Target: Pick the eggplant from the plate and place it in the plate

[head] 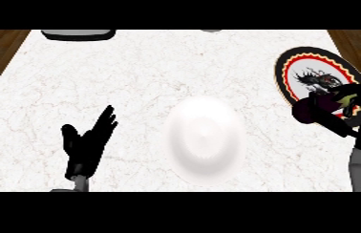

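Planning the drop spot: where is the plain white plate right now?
In the head view, the white plate sits mid-counter, slightly low, between the open left hand at its left and the patterned plate at the right edge.

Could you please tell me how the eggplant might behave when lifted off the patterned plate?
The eggplant looks rounded and smooth, so it may roll or slip. Probably stiff too: it holds shape where the right hand curls round it.

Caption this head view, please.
Black right hand grips a dark purple eggplant at the black-rimmed patterned plate; the plain white plate waits, left hand open.
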{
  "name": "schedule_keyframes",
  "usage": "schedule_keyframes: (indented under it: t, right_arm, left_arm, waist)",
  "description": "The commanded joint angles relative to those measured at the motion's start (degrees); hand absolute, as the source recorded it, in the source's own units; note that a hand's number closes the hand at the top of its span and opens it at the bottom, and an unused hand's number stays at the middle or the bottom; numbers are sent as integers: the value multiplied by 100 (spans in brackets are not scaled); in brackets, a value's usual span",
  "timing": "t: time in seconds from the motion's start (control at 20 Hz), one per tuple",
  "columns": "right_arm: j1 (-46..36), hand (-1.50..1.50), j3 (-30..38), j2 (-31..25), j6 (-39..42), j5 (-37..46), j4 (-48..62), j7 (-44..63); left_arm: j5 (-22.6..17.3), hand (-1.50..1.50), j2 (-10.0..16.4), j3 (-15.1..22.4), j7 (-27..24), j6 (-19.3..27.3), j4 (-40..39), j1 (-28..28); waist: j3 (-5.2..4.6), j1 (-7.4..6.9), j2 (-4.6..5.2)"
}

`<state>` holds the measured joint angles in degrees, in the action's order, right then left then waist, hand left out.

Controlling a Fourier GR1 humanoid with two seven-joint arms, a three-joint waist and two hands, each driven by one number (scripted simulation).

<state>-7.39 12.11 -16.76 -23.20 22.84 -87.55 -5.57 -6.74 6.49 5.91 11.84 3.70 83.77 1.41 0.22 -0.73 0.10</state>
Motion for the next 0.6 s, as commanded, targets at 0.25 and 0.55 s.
schedule_keyframes:
  t: [0.25,0.55]
  right_arm:
    - [-2136,150,1108,-1013,164,-650,3472,-1441]
    - [-2987,150,1539,-1580,213,-757,5621,-2781]
  left_arm:
    - [17,0,1,-205,128,-15,-561,-527]
    - [243,0,-274,278,90,77,-34,15]
  waist:
    - [-14,-37,43]
    - [-1,-175,74]
